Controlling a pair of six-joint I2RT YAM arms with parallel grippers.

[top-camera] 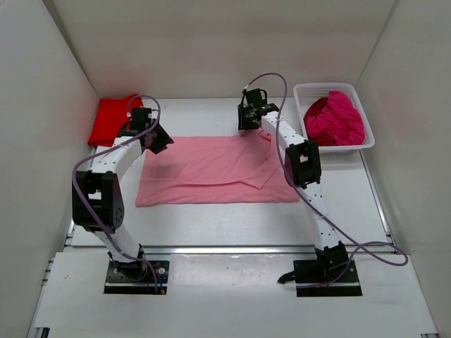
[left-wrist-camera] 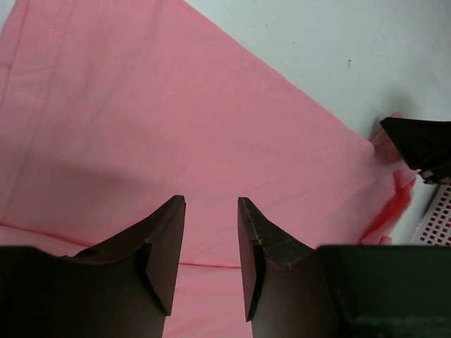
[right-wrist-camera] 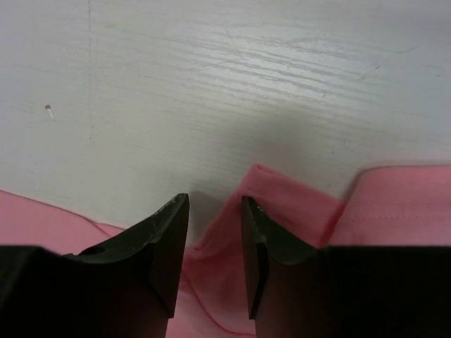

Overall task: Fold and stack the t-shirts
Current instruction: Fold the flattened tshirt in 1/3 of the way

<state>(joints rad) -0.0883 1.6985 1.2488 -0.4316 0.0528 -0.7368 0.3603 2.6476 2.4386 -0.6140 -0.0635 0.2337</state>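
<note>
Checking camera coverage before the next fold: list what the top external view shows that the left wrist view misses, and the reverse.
Only the top view: the red t-shirt at the far left, the magenta t-shirts heaped in the basket, and both whole arms. Only the left wrist view: the gap between the fingers of the left pincer, with nothing in it, and stitching lines in the fabric below. Both: the pink t-shirt spread on the table, with the right pincer at its far edge.

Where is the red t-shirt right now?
In the top view, the red t-shirt lies at the far left corner of the table, just beyond the left gripper and left of the spread pink t-shirt.
</note>
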